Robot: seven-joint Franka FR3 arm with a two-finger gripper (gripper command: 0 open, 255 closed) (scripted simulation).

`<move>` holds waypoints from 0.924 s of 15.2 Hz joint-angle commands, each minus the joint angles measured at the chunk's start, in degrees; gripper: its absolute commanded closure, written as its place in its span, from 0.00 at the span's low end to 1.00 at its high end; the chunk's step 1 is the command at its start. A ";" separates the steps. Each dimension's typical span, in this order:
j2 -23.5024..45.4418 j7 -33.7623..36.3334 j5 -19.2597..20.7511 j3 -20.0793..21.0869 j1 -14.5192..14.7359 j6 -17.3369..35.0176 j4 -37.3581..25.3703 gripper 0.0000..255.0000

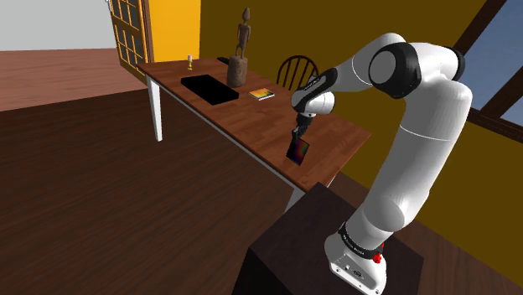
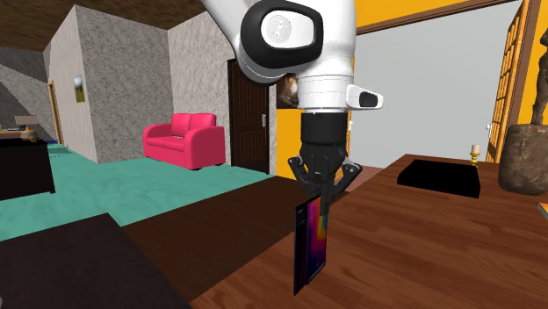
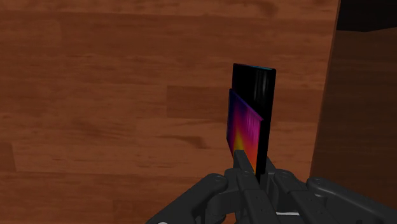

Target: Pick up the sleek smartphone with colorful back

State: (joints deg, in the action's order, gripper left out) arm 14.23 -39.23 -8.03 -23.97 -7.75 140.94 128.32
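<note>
Purple running through magenta into orange and yellow covers one broad face of the smartphone (image 3: 245, 127); the other face is glossy black, with a thin teal line along its far edge in the wrist view; the body is a thin, flat, straight-edged slab. It hangs upright, long side vertical, pinched by its upper end in the end effector (image 1: 300, 130); the two black fingers (image 3: 242, 159) are clenched on it, one on each broad face. In the second exterior view the smartphone (image 2: 310, 246) shows dark blue-violet on one side, warming to red and orange on the other; the end effector (image 2: 322, 195) points straight down above it.

Beneath it lies the brown plank top of the table (image 1: 260, 126); the smartphone (image 1: 297, 150) sits over the end nearest the stand (image 1: 293, 251), close to the front edge; I cannot tell whether its lower edge touches the wood or clears it. Farther along the table lie a flat black slab (image 1: 210, 89) and a small colourful book (image 1: 261, 94), well apart from the smartphone; a carved wooden figure (image 1: 240, 50) stands at the back edge. The white arm (image 1: 419, 142) arches over from the stand; a pink sofa (image 2: 184, 139) sits far off on a teal floor (image 2: 132, 189).
</note>
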 commanded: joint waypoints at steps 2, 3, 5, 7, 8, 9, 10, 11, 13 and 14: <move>0.01 0.00 0.00 0.00 0.00 0.01 0.01 1.00; 0.01 0.00 0.00 0.00 0.00 0.00 0.01 1.00; -0.74 0.29 0.52 -0.24 0.12 -0.74 -0.06 1.00; -1.98 0.87 1.38 -0.58 0.37 -2.10 -0.30 1.00; -2.59 1.16 1.81 -0.73 0.49 -2.78 -0.43 1.00; -3.19 1.44 2.22 -0.87 0.59 -3.47 -0.58 1.00; -3.78 1.71 2.62 -1.00 0.69 -4.16 -0.74 1.00; -4.36 1.98 3.02 -1.12 0.78 -4.85 -0.92 1.00; -5.50 2.49 3.77 -1.32 0.94 -6.26 -1.31 1.00; -6.05 2.74 4.14 -1.40 1.01 -6.97 -1.52 1.00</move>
State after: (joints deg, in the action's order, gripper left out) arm 8.72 -36.85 -4.27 -25.32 -6.88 134.60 126.91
